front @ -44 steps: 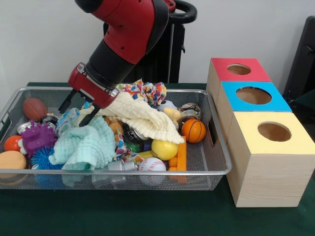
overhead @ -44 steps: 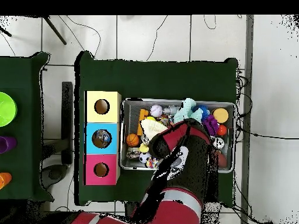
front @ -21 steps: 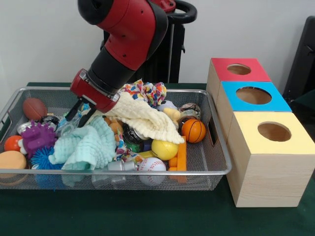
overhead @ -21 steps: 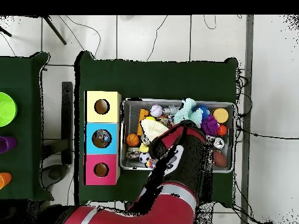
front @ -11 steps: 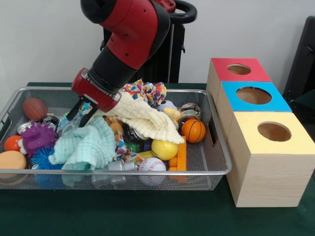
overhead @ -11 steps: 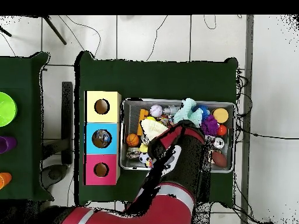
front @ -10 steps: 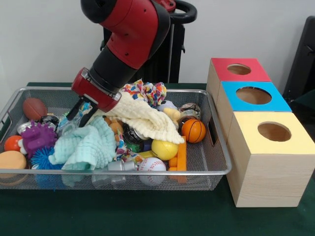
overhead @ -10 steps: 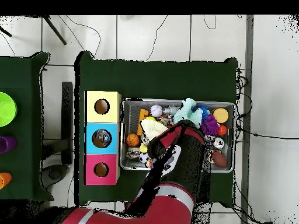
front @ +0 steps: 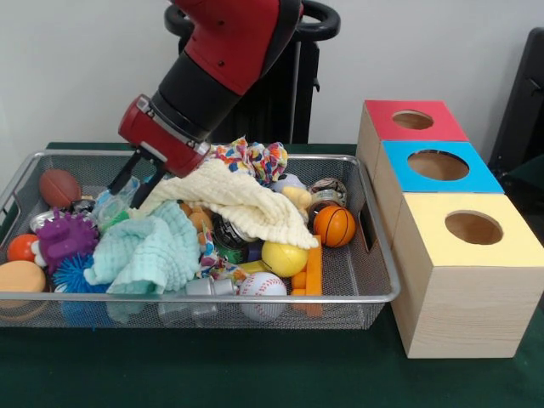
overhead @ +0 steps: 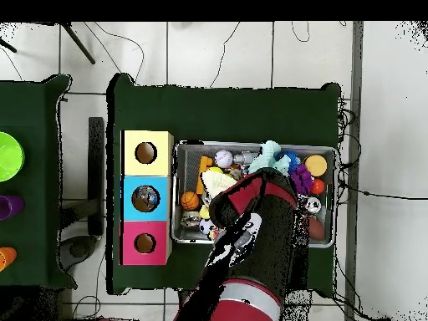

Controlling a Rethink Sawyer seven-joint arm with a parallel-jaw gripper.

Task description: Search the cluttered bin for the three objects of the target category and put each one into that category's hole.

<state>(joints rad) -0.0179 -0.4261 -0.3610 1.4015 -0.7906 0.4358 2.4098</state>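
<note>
The hand (front: pixel 140 176) had its two dark fingers pinched on a clear crinkly bottle (front: pixel 110 204), hanging just below them over the wire bin (front: pixel 255 297). From the bottle, the blue box's hole (front: pixel 438 164) sat well off past the bin's far end.

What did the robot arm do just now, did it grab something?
The arm rose a little and shifted toward the bin's back rim. The gripper came up too, with a clear crinkly bottle just under its fingers; whether it is gripped cannot be told. The cream cloth, the teal cloth, the balls and the three boxes stayed put.
</note>
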